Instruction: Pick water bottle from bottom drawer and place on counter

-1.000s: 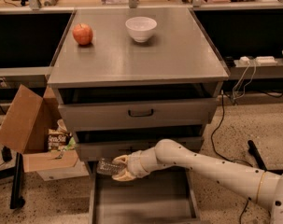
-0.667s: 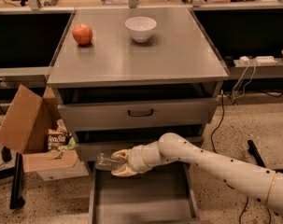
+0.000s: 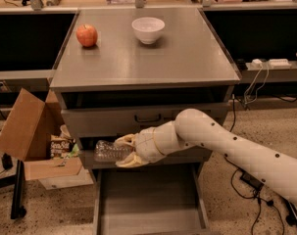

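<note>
Reaching in from the lower right, the white arm (image 3: 226, 143) ends in the gripper (image 3: 125, 152), which sits in front of the drawer cabinet's face, above the open bottom drawer (image 3: 148, 207). The gripper is clamped on the water bottle (image 3: 105, 151): one pale finger (image 3: 124, 140) lies over the bottle's right end and the other curves beneath it. The bottle is clear and crinkled. It lies roughly horizontal, pointing left, clear of the drawer floor and level with the cabinet front just below the handled drawer (image 3: 148, 117). The bottom drawer is pulled out toward the camera, its grey tray directly under the gripper.

The counter (image 3: 138, 65), a flat grey metal top, bears a red apple (image 3: 87, 35) at rear left and a white bowl (image 3: 148, 29) at rear centre, the two well apart from each other. An open cardboard box (image 3: 23, 126) stands on the floor left of the cabinet, with packets visible inside.
</note>
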Motion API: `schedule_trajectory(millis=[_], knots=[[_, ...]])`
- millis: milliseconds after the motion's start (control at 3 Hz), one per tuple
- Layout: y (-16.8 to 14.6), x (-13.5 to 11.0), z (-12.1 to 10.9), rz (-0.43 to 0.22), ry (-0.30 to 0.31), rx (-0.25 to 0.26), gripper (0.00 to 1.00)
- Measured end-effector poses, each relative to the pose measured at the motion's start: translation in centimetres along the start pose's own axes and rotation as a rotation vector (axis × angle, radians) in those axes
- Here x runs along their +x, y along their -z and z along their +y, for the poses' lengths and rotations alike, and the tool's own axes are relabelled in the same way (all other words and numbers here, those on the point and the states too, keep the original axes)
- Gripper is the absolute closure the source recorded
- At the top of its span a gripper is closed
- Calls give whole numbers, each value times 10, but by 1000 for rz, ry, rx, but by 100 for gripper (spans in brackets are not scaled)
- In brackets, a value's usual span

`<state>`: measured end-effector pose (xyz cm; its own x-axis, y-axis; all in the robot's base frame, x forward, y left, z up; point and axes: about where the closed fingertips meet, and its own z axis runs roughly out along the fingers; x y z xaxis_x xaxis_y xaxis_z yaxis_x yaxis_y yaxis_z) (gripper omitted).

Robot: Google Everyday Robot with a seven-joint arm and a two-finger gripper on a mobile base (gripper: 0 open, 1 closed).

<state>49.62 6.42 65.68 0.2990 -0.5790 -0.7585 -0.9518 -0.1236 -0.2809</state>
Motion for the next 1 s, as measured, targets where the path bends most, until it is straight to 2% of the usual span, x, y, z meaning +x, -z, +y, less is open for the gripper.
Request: schedule_trajectory(millis=[333,667,1000], knots=[[0,0,0,0,0,0,100],[5,-9,-15,-11,3,-2,100],[46,-36,-41,3,29,35,100]])
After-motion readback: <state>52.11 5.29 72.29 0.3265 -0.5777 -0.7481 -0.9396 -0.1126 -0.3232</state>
